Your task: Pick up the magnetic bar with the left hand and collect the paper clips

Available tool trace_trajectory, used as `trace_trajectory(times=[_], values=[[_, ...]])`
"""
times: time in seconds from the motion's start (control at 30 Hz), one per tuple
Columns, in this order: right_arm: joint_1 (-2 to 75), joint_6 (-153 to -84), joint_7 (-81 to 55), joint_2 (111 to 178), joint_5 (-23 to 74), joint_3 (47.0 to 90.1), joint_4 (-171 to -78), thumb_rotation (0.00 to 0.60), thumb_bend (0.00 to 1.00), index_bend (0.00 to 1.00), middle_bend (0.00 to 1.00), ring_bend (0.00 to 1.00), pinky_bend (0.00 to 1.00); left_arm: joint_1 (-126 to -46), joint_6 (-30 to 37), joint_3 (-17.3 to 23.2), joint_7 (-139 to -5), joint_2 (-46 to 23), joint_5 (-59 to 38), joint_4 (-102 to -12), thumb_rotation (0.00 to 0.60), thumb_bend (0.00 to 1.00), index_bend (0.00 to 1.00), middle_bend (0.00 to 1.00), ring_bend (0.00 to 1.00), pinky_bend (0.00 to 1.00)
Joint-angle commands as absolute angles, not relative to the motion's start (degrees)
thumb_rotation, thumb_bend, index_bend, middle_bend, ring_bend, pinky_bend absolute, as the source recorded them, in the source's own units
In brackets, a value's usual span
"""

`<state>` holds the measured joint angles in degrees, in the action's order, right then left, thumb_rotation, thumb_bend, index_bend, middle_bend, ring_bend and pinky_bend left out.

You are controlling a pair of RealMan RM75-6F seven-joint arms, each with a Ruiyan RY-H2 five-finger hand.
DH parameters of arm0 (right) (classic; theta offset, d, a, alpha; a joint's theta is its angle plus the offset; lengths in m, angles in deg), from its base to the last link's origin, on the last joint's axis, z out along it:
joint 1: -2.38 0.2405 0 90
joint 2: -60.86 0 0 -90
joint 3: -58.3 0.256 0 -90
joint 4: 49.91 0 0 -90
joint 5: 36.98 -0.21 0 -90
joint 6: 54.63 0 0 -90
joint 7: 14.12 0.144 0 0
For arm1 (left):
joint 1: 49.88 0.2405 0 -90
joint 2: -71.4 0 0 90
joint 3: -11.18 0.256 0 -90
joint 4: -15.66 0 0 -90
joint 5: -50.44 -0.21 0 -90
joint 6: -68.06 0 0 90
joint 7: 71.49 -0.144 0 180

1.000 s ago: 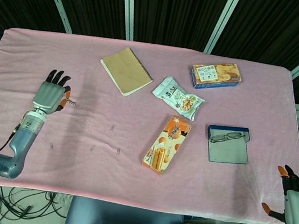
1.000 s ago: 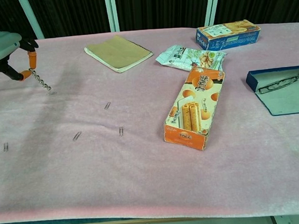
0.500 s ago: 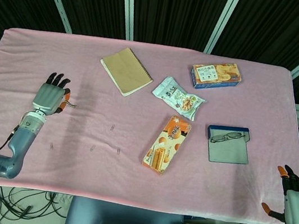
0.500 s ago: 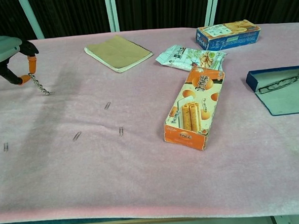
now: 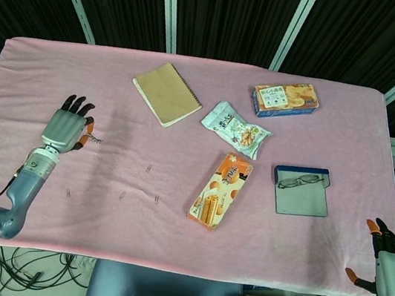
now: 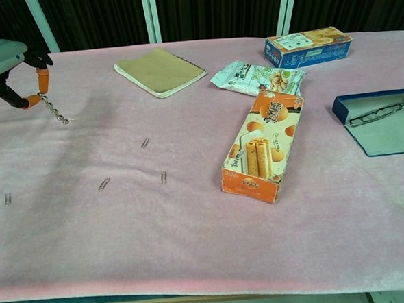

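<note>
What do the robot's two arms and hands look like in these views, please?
The left hand has a silver-grey back, black fingers and orange pads, on a blue-grey metallic arm with a black cable. The right hand matches; a green light glows beneath it.

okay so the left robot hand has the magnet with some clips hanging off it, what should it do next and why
Probably carry the left robot hand right and toward the table's near edge, lowering the magnetic bar over the nearest loose paper clip. A chain of clips already hangs from the bar, but four more clips lie on the pink cloth.
</note>
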<state>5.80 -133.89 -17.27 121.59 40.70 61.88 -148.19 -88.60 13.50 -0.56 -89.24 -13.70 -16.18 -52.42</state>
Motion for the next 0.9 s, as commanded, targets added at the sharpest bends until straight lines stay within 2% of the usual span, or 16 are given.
trace_trajectory(times=[0.03, 0.47, 0.9], values=[[5.78, -133.92, -17.32, 121.62, 40.71, 61.86, -148.19, 0.600, 0.08, 0.00, 0.00, 0.07, 0.18, -87.60, 12.43, -0.66, -89.96, -10.92, -15.44, -56.60, 0.600, 0.43, 0.56, 0.15, 0.00, 0.00], [5.78, -133.90, -17.51, 121.64, 40.57, 61.89, -148.26, 0.600, 0.08, 0.00, 0.00, 0.07, 0.18, -82.92, 9.81, 2.45, -89.43, -1.81, -15.95, -70.54, 0.600, 0.43, 0.56, 0.15, 0.00, 0.00], [5.76, -133.97, -17.67, 121.66, 40.58, 61.88, -148.33, 0.600, 0.08, 0.00, 0.00, 0.07, 0.18, -80.10, 9.53, 6.61, -89.36, 2.29, -17.58, -77.73, 0.600, 0.43, 0.56, 0.15, 0.00, 0.00]])
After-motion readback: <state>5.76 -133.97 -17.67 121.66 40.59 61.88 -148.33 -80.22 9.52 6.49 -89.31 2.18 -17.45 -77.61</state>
